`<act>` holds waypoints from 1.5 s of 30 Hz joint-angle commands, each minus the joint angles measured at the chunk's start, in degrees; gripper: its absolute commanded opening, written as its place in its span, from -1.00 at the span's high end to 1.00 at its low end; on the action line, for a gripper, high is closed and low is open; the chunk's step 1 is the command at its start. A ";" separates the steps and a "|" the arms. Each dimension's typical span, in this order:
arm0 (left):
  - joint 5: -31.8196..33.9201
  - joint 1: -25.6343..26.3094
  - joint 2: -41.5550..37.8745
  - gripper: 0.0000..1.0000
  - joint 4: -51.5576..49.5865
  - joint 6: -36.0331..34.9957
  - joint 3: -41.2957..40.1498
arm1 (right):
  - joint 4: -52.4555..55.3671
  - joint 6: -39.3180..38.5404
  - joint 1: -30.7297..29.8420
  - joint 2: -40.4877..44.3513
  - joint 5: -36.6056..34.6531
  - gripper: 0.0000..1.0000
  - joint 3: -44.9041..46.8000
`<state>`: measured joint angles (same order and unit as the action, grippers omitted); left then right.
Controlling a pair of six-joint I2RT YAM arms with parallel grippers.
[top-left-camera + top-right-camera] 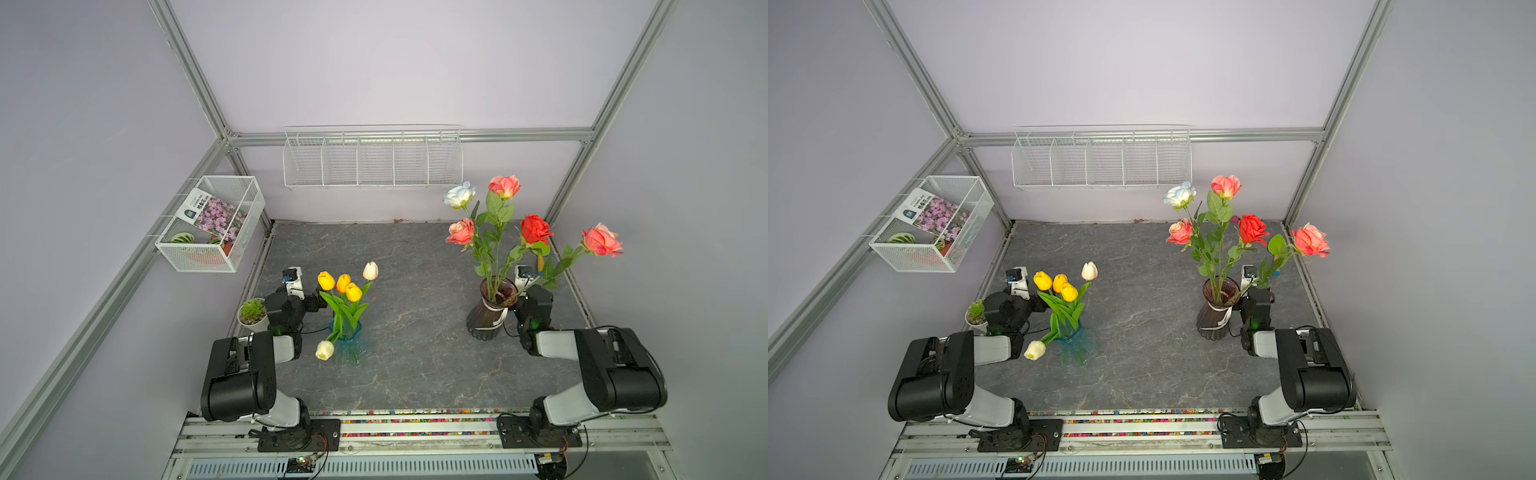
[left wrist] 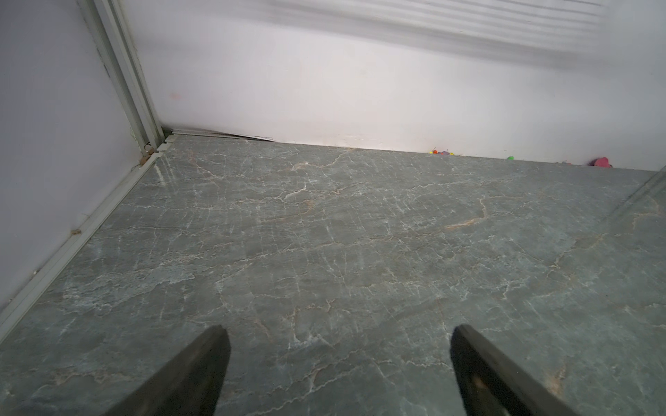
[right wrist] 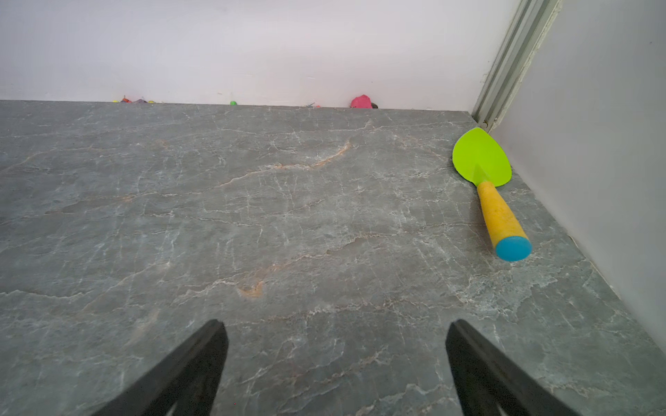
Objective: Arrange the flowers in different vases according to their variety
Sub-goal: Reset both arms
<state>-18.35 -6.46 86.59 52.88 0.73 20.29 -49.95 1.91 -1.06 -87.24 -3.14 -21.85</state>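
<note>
1. Tulips (image 1: 343, 284) (image 1: 1061, 284): five stems, three of them yellow to orange, one pale pink-white and one cream. All stand in the teal-blue vase (image 1: 349, 340) (image 1: 1077, 343) on the table's left half, seen in both top views. The cream head (image 1: 324, 350) droops over the rim toward the front edge.
2. Roses (image 1: 535, 229) (image 1: 1252, 228): five stems, three coral-pink, one red and one white-blue. All stand in the dark maroon vase (image 1: 490, 311) (image 1: 1217, 311) on the right half. One coral stem leans out toward the right wall.
3. Left gripper (image 2: 340, 327): fingers spread wide apart with nothing between them, over bare tabletop. Its arm is just beside the teal-blue vase.
4. Right gripper (image 3: 336, 321): fingers likewise wide apart and holding nothing. Its arm is just beside the dark maroon vase.
5. Succulent (image 1: 252, 311): in a white pot at the left table edge, beside the left arm.
6. Trowel (image 3: 493, 201): green blade, yellow handle, blue cap. It lies flat along the right wall near the far corner.
7. Mesh basket (image 1: 199, 257): hangs on the left wall and holds a packet (image 1: 216, 216) printed with pink flowers.
8. Wire rack (image 1: 374, 166): divided into compartments, on the back wall.
9. Table (image 1: 415, 353): grey, marble-veined.
</note>
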 commanded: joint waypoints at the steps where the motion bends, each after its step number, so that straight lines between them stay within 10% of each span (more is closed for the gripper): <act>1: 0.85 0.31 0.16 -1.00 0.08 -0.95 0.18 | 2.58 -0.83 -0.30 0.34 0.63 -0.98 -0.56; 45: 5.04 0.49 -8.81 -1.00 -3.16 0.75 -1.99 | 3.38 0.61 -0.31 8.06 -3.21 -0.98 2.59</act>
<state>-14.81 -6.31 79.07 50.02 0.93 19.73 -45.82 2.11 -1.06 -80.62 -5.30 -20.56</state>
